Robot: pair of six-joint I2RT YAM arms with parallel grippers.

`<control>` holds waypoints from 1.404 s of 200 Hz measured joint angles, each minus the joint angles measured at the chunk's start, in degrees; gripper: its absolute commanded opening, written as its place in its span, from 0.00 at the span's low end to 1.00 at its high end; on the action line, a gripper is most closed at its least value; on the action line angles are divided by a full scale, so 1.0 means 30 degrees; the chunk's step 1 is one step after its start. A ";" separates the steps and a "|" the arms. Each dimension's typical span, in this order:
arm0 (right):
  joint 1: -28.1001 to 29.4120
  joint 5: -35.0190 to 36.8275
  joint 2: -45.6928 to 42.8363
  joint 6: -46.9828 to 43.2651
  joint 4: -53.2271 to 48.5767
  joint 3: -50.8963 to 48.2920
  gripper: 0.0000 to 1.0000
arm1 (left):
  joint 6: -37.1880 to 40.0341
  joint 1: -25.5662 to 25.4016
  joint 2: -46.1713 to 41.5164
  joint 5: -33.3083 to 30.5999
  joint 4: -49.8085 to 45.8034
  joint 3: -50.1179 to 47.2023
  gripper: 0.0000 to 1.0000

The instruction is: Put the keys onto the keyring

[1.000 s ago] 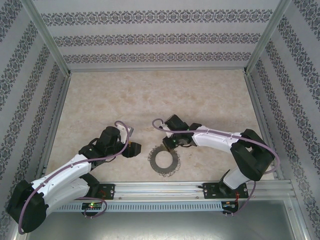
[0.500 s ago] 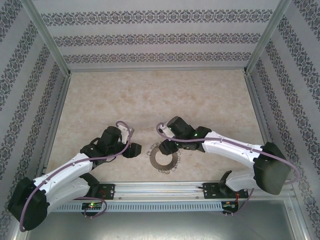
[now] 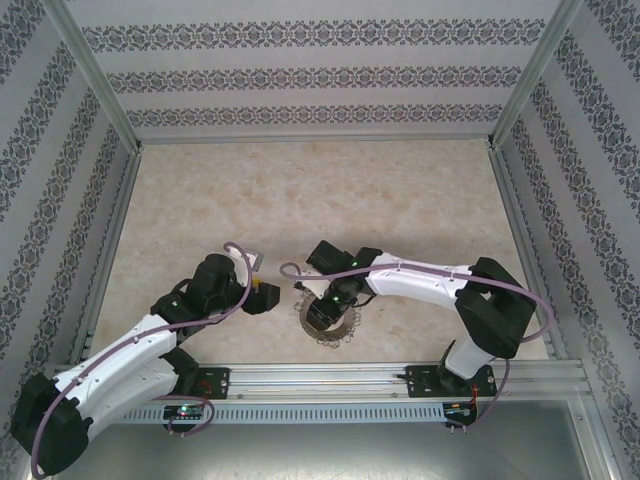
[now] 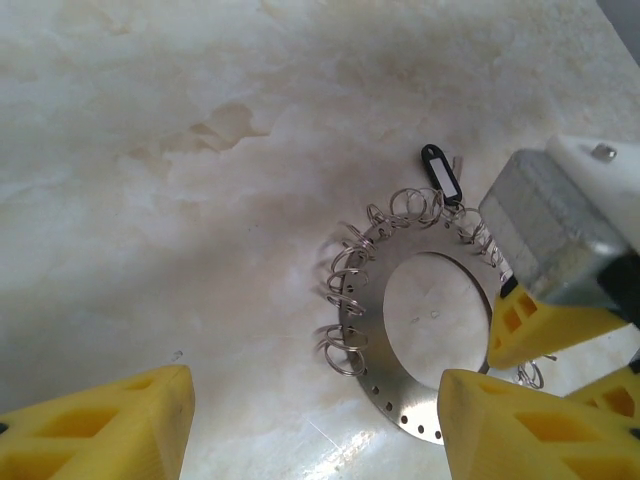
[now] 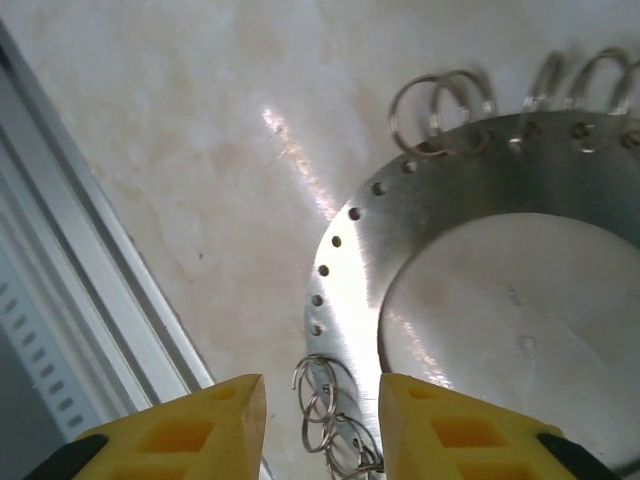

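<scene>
The keyring (image 3: 331,339) is a flat grey metal ring with a wide hole, lying on the pale marble-look tabletop near the front rail. Wire loops fringe its rim (image 4: 369,354). A small black key tag with a white label lies at the ring's far edge among the loops; I cannot tell whether it is threaded. My right gripper (image 3: 323,312) hovers over the ring's near-left rim (image 5: 440,190). Its jaws (image 5: 322,430) stand open astride a cluster of wire loops (image 5: 335,410) without touching them. My left gripper (image 3: 268,298) waits open just left of the ring, its jaws (image 4: 315,430) empty.
An aluminium rail (image 3: 330,378) runs along the table's near edge, close to the ring (image 5: 90,270). Patterned walls enclose the other three sides. The right gripper's yellow fingers (image 4: 520,325) show at the ring's right side in the left wrist view.
My right gripper has swung from the ring's far edge to above its near-left rim. The left gripper has risen slightly. The ring has barely shifted.
</scene>
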 measured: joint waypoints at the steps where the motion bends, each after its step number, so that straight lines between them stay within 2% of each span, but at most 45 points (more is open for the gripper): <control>1: 0.0015 -0.0036 0.0015 -0.0007 -0.0029 0.0007 0.34 | 0.0000 0.0000 -0.0015 -0.0007 0.0007 -0.0015 0.66; 51: 0.0517 -0.0452 0.1100 -0.0415 -0.1392 0.0423 0.33 | -0.0022 0.0000 -0.0277 -0.0408 0.0000 -0.0699 0.66; 162: 0.1151 0.0262 0.3213 -0.1049 -0.2572 0.1843 0.27 | -0.0022 0.0000 -0.1013 -0.0845 -0.0007 -0.0823 0.66; 281: 0.1734 0.1202 0.4029 -0.1253 -0.3235 0.2251 0.28 | -0.0015 0.0007 -0.1013 -0.0984 -0.0022 -0.0823 0.66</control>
